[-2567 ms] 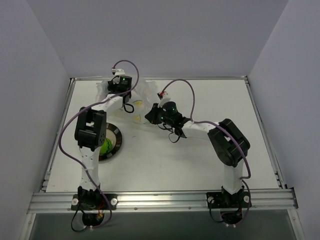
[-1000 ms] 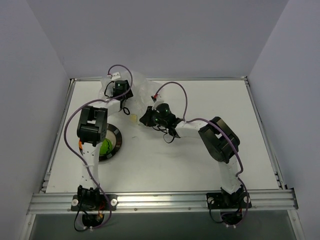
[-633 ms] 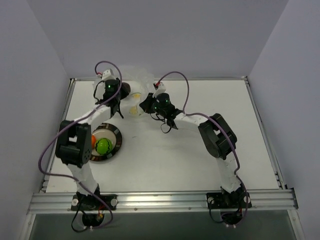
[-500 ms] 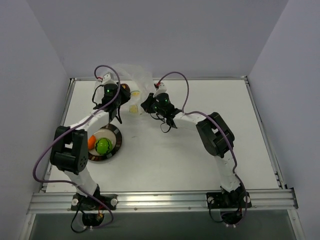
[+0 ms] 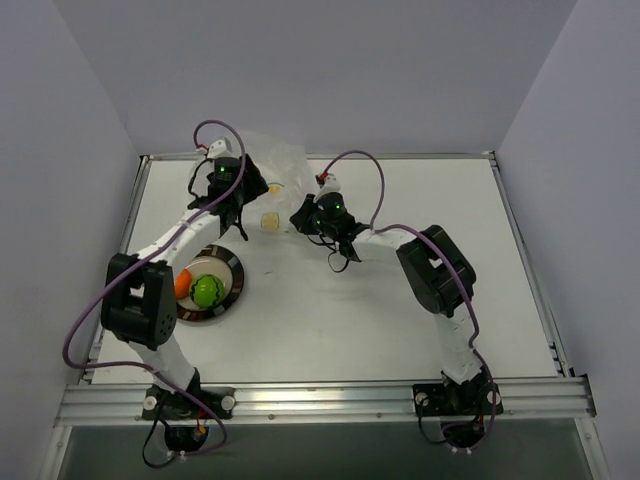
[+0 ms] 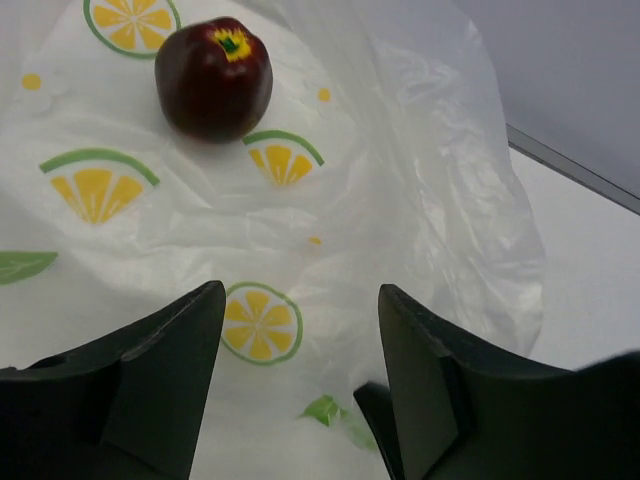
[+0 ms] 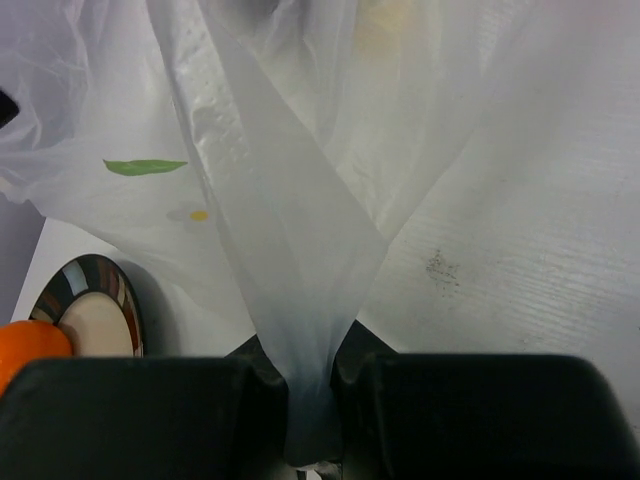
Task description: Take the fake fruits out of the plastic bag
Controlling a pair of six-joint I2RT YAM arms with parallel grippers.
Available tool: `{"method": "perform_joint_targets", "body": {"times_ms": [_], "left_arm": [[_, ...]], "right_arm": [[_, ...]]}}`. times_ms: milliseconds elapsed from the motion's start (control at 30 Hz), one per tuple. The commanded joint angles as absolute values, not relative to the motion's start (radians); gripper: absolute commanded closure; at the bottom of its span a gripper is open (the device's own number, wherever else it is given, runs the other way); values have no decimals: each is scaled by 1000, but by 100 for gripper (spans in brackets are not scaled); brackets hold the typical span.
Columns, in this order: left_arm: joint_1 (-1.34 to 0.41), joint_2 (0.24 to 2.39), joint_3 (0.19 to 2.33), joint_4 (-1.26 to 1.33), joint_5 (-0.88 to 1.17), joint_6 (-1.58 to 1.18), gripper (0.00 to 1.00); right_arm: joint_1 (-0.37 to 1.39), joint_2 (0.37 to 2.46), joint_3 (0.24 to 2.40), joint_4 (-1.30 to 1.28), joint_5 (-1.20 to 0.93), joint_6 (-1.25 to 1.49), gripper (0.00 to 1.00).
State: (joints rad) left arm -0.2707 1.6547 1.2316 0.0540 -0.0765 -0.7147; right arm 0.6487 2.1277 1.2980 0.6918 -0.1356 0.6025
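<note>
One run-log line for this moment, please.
left gripper open, facing plastic bag | right gripper shut on bag fold | dark red fruit at bag | orange fruit, green fruit on plate

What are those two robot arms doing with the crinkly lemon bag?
They are taking toy fruits out of the plastic bag. The right claw is shut on a fold of the bag, pinching it. The left claw is open and hovers over the bag, facing a dark red fruit that lies among the folds. An orange fruit and a green fruit sit on the plate, so the dark one looks like the last to come out.
</note>
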Motion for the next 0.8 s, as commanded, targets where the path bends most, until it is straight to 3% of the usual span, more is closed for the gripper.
{"method": "perform_joint_targets", "body": {"times_ms": [0, 367, 600, 767], "left_arm": [[-287, 1750, 1339, 2, -161, -661, 39], [-281, 1940, 1514, -17, -347, -513, 10], [-256, 2066, 1615, 20, -357, -447, 3], [-256, 2160, 1722, 5, -351, -377, 3]], "right_arm": [[658, 2031, 1289, 738, -123, 588, 100], [661, 2026, 1310, 727, -158, 563, 100], [661, 2026, 1325, 729, -190, 561, 100], [660, 2023, 1338, 727, -212, 557, 100]]}}
